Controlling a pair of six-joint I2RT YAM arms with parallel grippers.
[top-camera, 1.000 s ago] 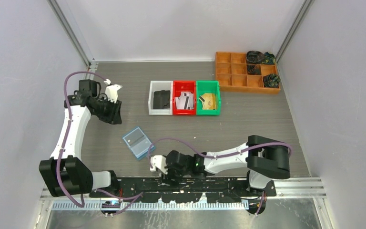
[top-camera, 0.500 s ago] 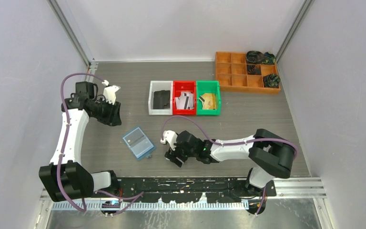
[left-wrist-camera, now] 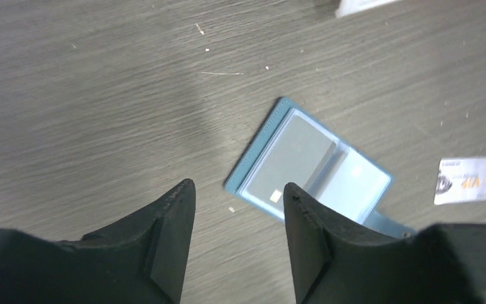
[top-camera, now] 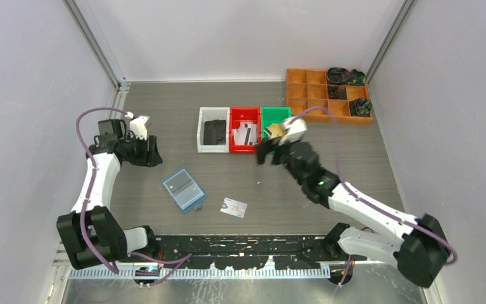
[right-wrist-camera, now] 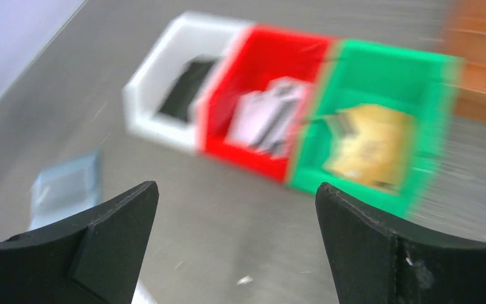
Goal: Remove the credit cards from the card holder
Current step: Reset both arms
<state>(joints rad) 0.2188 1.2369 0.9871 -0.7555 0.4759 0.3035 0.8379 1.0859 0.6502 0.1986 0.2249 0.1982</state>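
Note:
The light-blue card holder lies open and flat on the table, left of centre. In the left wrist view the card holder shows clear, greyish panels with a small pale spot. One white credit card with print lies loose on the table to the holder's right, and it also shows in the left wrist view. My left gripper is open and empty, raised behind and left of the holder. My right gripper is open and empty, in the air in front of the bins.
A white bin with a black item, a red bin with cards and a green bin with yellowish items stand in a row at the centre back. An orange divided tray stands at the back right.
My right arm has swung from the near edge, past the holder, up and back to the bins. A white card now lies on the table beside the holder. My left gripper has drifted slightly left.

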